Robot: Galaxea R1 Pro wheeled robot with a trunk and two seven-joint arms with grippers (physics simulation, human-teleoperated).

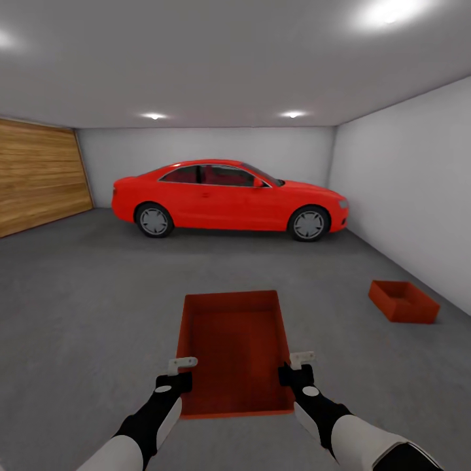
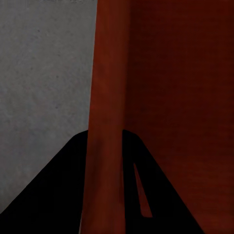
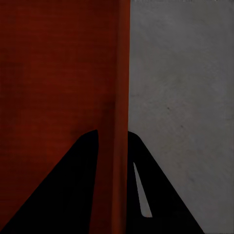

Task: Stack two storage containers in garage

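Both arms reach fwd, roughly parallel, forearms low, wrists level. Left gripper (image 1: 182,364) pinched on the held container's (image 1: 235,340) left wall; right gripper (image 1: 301,359) likewise on its right wall. Fingers (image 2: 105,185) straddle the wall w/ it apparently clamped between.

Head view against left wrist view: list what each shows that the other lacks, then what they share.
Head view alone: the red car, the wooden garage door, the second storage container on the floor by the right wall, and the right gripper. Left wrist view alone: a close look at the held container's side wall standing between the left gripper's fingers. Shared: the held container, the left gripper and the grey floor.
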